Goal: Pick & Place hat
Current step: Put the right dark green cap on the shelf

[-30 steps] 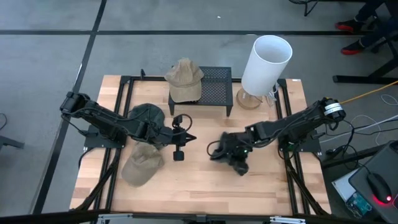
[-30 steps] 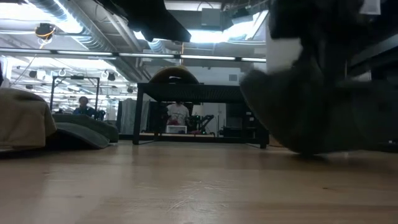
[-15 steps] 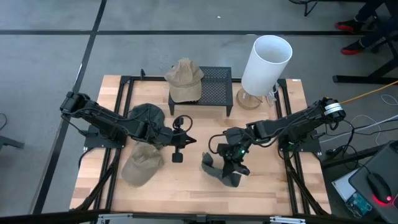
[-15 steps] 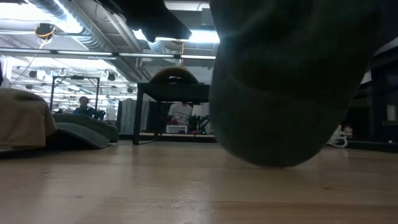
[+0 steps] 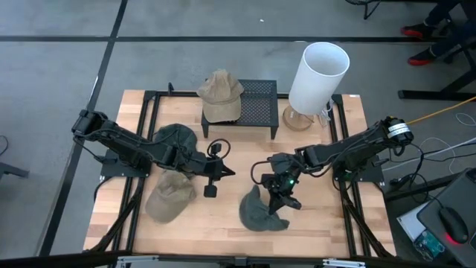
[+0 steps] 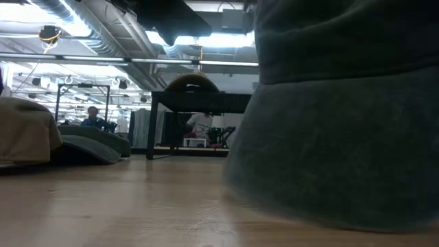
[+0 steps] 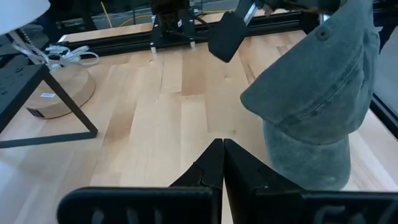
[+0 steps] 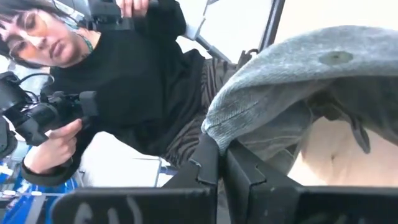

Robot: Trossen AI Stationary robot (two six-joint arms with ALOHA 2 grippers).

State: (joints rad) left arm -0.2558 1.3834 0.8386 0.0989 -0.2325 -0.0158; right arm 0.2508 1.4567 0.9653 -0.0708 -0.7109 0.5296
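Lower gently and release only once the grey-green hat (image 5: 262, 212) sits flat on the bench (image 5: 320, 223). At present, pinched by its edge between the closed fingers of the right gripper (image 5: 280, 195), crown hanging just below those fingers and apparently touching the wood in the low view. Worth easing down until the fabric slackens, then parting the fingers fully and lifting straight up so the cloth does not snag and drag. Left gripper (image 5: 213, 181) off to the side, fingers pressed together on nothing, well apart from the held hat. Best kept clear of the tan hat (image 5: 169, 198) beside the left forearm.
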